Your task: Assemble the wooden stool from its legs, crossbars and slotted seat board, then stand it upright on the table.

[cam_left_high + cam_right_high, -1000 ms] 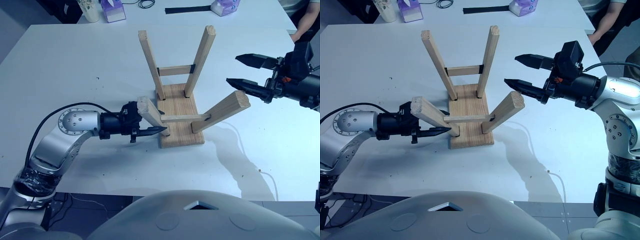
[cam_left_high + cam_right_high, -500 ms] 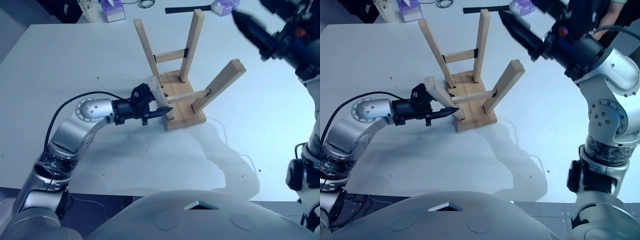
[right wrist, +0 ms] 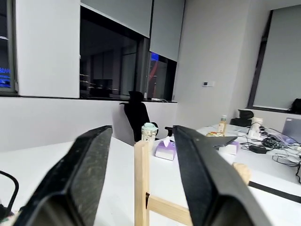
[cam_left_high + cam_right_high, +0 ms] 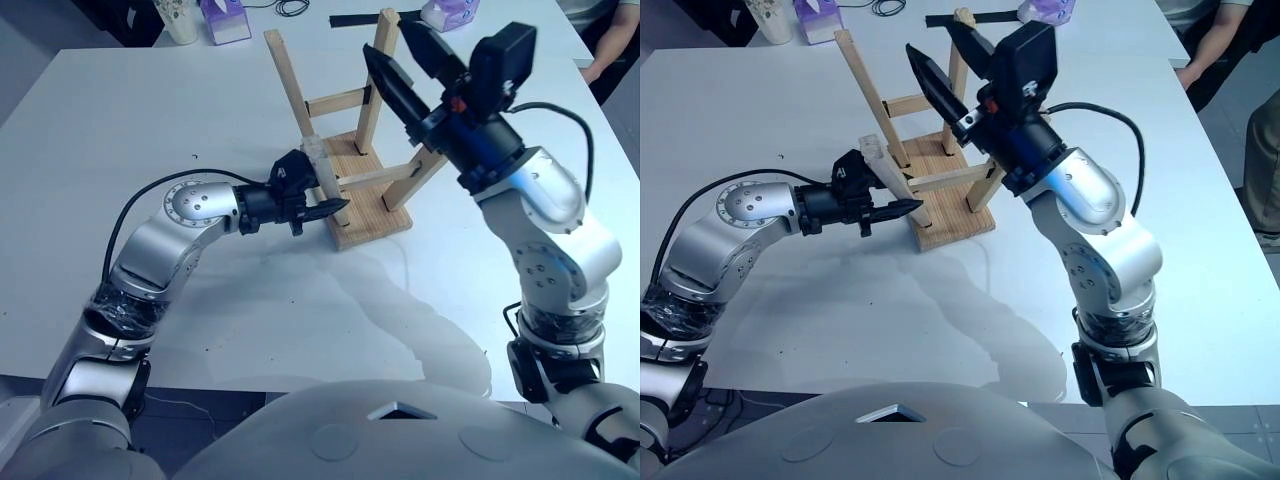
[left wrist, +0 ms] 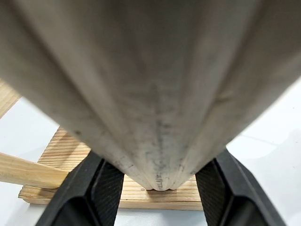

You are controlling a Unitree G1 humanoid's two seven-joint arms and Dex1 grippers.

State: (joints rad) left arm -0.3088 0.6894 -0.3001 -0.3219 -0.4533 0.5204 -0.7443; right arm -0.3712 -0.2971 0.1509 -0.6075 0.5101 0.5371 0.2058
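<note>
Because the stool is built upside down, its seat board (image 4: 372, 224) lies flat on the desk (image 4: 150, 120) at the frame's centre, with all four legs pointing up. Nearest, the left claw (image 4: 322, 207) reaches in from the left of the frame and is clamped on the short front leg (image 4: 318, 165) low down, close to the board. The left wrist view shows that leg wedged between the dark fingers (image 5: 101, 186). This grip probably steadies the leg in its slot and pins the whole frame against sliding. A front crossbar (image 4: 368, 178) runs from that leg to the leaning leg (image 4: 412, 182) on the right. Behind them stand the two taller rear legs, joined by the rear crossbar (image 4: 335, 100). Farthest and highest, the right claw (image 4: 932, 40) passes with its fingers spread wide and nothing between them, just above the rear pair. It looks to be on its way to the front leg that the left claw holds. Assembly appears done, but the stool is not yet turned upright.
</note>
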